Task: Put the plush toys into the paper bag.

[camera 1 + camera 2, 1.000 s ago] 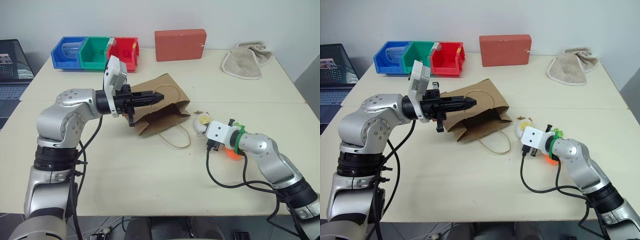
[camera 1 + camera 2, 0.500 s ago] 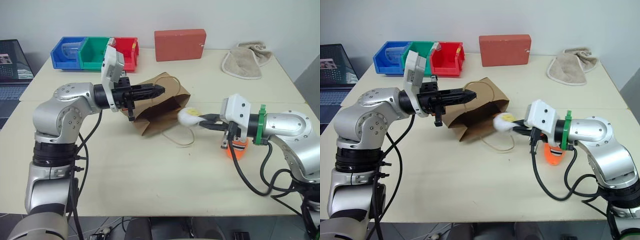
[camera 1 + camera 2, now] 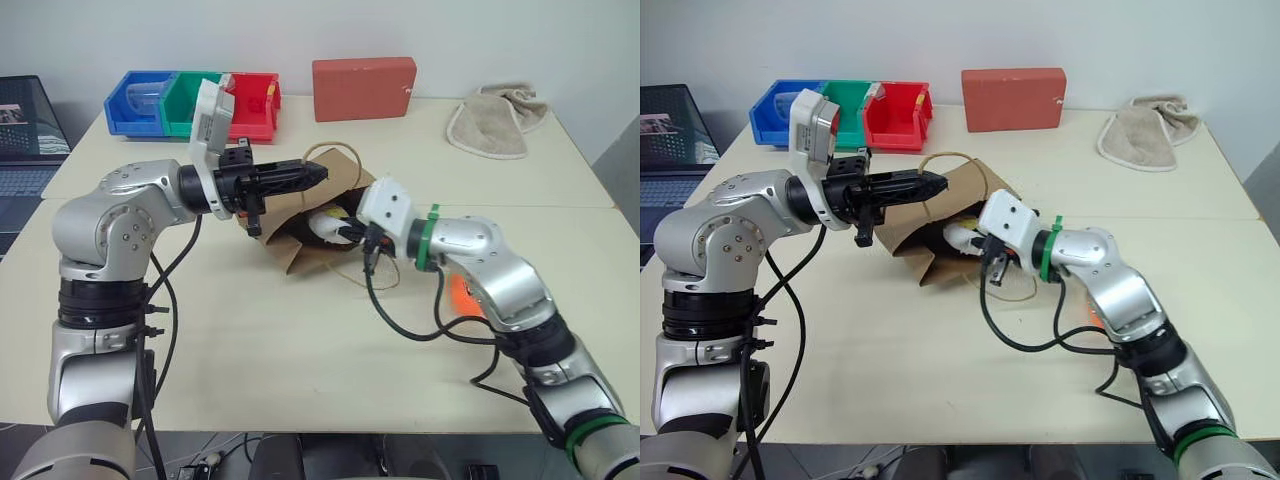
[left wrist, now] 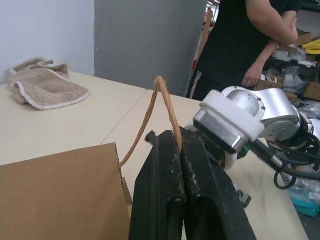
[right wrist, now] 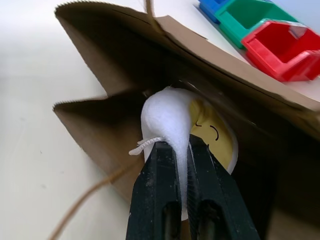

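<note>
A: Right gripper (image 5: 181, 150) status: both fingers clamped on the white egg toy (image 5: 172, 122), pinching its fabric. Position of the egg?

B: The egg sits in the open mouth of the paper bag (image 3: 300, 245), between the bag's upper and lower walls, yellow face visible. The bag lies on its side on the table (image 3: 300, 370).

A: Left gripper (image 3: 318, 175) status?

B: Fingers fully closed on the bag's upper loop handle (image 4: 159, 107), holding the top wall raised. The second handle (image 3: 385, 275) lies flat on the table under the right arm.

A: Carrot toy location?

B: The orange carrot (image 3: 462, 297) rests on the table behind the right forearm, mostly hidden, well apart from the bag
</note>
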Controlling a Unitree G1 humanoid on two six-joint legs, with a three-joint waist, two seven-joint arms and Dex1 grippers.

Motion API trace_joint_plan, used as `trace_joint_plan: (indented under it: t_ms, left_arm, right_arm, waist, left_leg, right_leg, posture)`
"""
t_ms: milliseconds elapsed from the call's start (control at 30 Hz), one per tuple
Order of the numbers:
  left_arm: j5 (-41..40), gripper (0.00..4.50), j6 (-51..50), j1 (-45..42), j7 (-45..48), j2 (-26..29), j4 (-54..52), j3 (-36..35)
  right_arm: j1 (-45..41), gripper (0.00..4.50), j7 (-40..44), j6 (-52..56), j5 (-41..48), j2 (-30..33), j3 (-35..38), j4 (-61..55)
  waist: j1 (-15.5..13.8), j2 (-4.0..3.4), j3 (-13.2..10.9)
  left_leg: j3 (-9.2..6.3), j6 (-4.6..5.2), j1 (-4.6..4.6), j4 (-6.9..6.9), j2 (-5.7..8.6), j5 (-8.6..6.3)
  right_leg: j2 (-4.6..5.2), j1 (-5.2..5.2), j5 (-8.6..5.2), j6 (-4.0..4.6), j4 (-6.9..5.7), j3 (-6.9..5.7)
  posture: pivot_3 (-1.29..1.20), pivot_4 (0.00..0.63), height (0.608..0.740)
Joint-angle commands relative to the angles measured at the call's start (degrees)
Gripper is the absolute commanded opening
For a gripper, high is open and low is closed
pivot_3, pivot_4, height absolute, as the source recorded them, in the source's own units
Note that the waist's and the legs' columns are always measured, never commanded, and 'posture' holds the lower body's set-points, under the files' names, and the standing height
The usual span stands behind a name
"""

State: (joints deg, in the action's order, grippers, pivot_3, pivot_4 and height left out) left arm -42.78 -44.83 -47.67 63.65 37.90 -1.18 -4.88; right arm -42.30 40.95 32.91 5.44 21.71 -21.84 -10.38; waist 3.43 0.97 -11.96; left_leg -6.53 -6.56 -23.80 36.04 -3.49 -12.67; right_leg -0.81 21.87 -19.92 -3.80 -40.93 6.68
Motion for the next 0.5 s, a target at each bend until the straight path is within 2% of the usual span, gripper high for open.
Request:
trace_joint_plan:
  t_ms: [33,67,167,500]
  left_arm:
    - [-1.1,0.0,0.28,-0.28,-0.1,-0.52,-1.05,-1.09]
    - [-1.08,0.0,0.27,-0.19,-0.21,-0.68,-1.0,-1.07]
    - [-0.81,0.0,0.39,-0.04,-0.03,-0.93,-0.84,-0.82]
    - [0.01,0.0,1.19,-0.06,-0.03,-1.3,0.16,-0.58]
  right_arm:
    - [-2.67,0.05,-3.53,-2.28,-3.35,-4.5,-2.1,3.24]
    - [-2.95,0.05,-4.14,-2.77,-4.25,-5.46,-2.51,4.25]
    - [-4.01,0.79,-8.55,-5.71,-8.71,-7.91,-3.3,8.61]
    - [-1.64,4.32,-3.51,-3.69,-7.46,-5.54,-1.91,2.26]
  waist:
    - [0.04,0.0,0.0]
    - [0.06,0.0,0.0]
    - [0.0,0.0,0.0]
    - [-0.05,0.0,0.0]
  left_leg:
    - [0.0,0.0,0.0,0.01,0.0,0.0]
    - [0.0,0.0,0.0,0.01,0.0,0.0]
    - [0.0,-0.01,0.01,0.03,0.0,0.0]
    - [0.0,-0.01,-0.02,0.01,0.0,0.01]
  right_leg:
    - [0.0,0.0,0.0,0.0,-0.01,0.0]
    - [0.0,0.0,0.0,0.0,-0.02,0.01]
    - [0.0,0.01,0.0,0.0,-0.05,0.0]
    - [0.0,0.04,0.0,0.0,-0.06,0.0]
  posture:
    - [0.0,0.15,0.74]
    - [0.0,0.15,0.74]
    - [0.0,0.15,0.74]
    - [0.0,0.15,0.74]
